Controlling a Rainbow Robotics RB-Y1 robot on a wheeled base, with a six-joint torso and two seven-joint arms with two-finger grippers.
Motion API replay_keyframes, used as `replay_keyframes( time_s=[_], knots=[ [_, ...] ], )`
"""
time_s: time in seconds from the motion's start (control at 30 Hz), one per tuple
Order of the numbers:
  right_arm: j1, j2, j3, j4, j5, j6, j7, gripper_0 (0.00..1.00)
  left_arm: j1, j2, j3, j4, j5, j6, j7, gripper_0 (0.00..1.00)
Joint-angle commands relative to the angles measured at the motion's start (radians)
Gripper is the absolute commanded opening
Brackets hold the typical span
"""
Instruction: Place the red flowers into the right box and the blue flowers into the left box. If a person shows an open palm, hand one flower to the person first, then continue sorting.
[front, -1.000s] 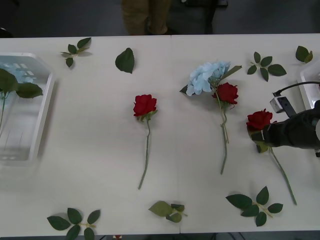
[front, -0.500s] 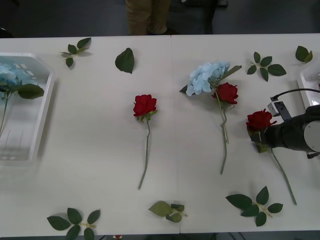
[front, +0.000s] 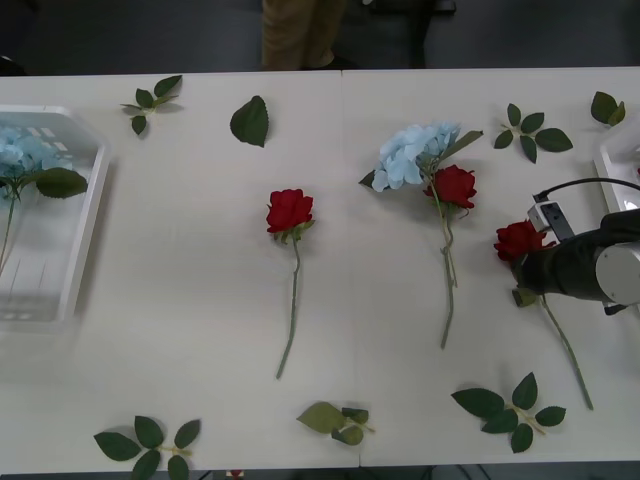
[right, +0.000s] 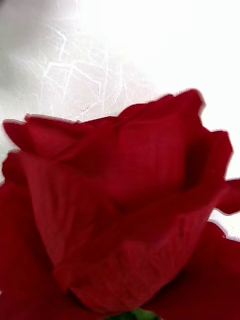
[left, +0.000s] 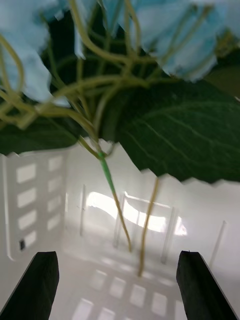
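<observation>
red rose (front: 518, 240) sits at right gripper (front: 528, 268), jaws' state unclear; left jaws spread.

Lab-like room – white table (front: 200, 300), dark floor (front: 120, 35).

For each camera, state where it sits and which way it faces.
Front view: above the arms, looking down at the white table; right gripper at a deep-red rose.
Right wrist view: pressed close to that rose, shared with the front.
Left wrist view: over the white plastic left box, under a pale-blue hydrangea; black fingers apart.
</observation>
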Motion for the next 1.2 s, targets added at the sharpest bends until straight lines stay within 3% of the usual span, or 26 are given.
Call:
replay_keyframes(
  time_s=[0.03, 0.3, 0.43, 0.53, 0.73, 1.0, 1.2],
  knots=[
    [-0.028, -0.041, -0.051, -0.093, -0.012, 0.054, 0.049, 0.00, -0.052, 0.001, 0.047, -0.071, 0.094, 0.156, 0.021, 0.68],
    [-0.110, -0.096, -0.204, -0.261, -0.027, 0.305, 0.026, 0.00, -0.089, -0.051, 0.047, -0.312, 0.124, 0.372, 0.273, 0.68],
    [-0.216, -0.175, -0.237, -0.211, -0.032, 0.377, 0.017, 0.00, -0.110, -0.168, 0.046, -0.424, 0.071, 0.483, 0.426, 0.68],
    [-0.294, -0.227, -0.235, -0.060, -0.078, 0.374, 0.032, 0.00, -0.141, -0.257, 0.033, -0.456, 0.064, 0.530, 0.489, 0.68],
    [-0.438, -0.316, -0.122, 0.231, -0.113, 0.285, 0.141, 0.00, -0.235, -0.365, -0.114, -0.471, -0.015, 0.539, 0.595, 0.68],
    [-0.449, -0.359, 0.010, 0.478, -0.107, 0.034, 0.203, 0.00, -0.261, -0.519, -0.209, -0.467, -0.117, 0.515, 0.655, 0.69],
    [-0.449, -0.359, 0.016, 0.579, -0.069, 0.000, 0.226, 0.00, -0.262, -0.614, -0.231, -0.441, -0.130, 0.486, 0.661, 0.68]
  ],
)
